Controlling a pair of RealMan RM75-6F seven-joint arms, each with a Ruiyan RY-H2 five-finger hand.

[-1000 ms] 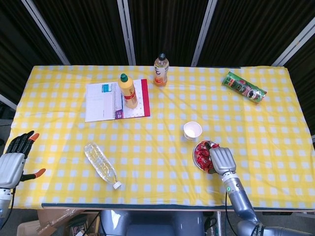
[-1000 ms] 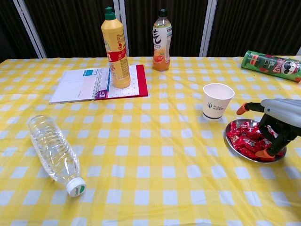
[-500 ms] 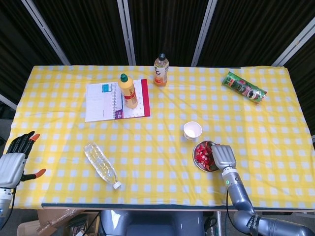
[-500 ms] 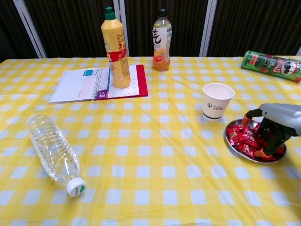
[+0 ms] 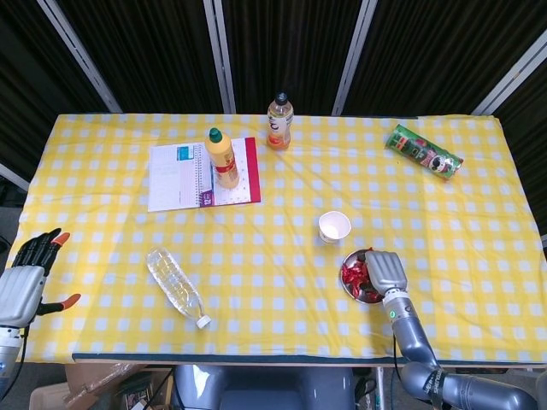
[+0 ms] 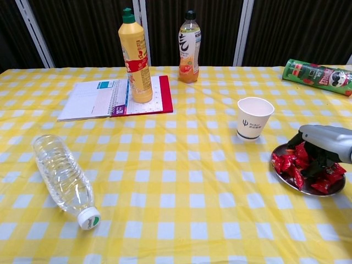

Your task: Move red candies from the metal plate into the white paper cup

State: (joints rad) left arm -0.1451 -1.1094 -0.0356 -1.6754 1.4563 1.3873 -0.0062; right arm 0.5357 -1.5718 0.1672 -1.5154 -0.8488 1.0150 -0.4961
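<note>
Many red candies [image 6: 291,165] sit under my right hand [image 6: 324,144], fingers curled down among them (whether it has one, I cannot tell). I should pinch just one, then lift straight over to the white paper cup [image 6: 254,117], keeping the metal plate [image 6: 308,190] from sliding.

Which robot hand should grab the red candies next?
The right hand. It is already down on the red candies in the metal plate, beside the white paper cup. The left hand sits open over the table's left edge, on the near side.
</note>
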